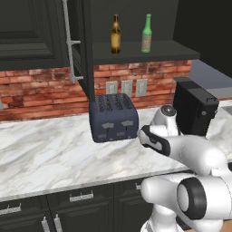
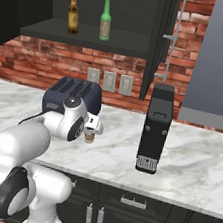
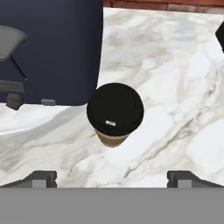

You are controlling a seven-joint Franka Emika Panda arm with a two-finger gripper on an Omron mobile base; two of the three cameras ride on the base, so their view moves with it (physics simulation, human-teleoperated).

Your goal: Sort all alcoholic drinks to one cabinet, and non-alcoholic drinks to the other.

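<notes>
A tan paper coffee cup (image 3: 115,114) with a dark lid stands upright on the marble counter, just right of the toaster's front corner. My gripper (image 3: 113,178) hangs straight above it, open, with its fingertips (image 3: 41,178) wide apart and clear of the cup. From the right base view the cup (image 2: 89,137) shows just beneath the gripper (image 2: 91,131). The amber-brown bottle (image 1: 115,34) and the green bottle (image 1: 146,34) stand side by side on the open upper cabinet's shelf (image 1: 136,49). A second cup is out of view.
A dark blue toaster (image 1: 113,118) sits against the brick wall, close to the cup. A tall black coffee machine (image 2: 156,128) stands to the right. The cabinet's open door (image 1: 80,45) hangs above the toaster. Bare marble (image 1: 41,158) stretches to the left.
</notes>
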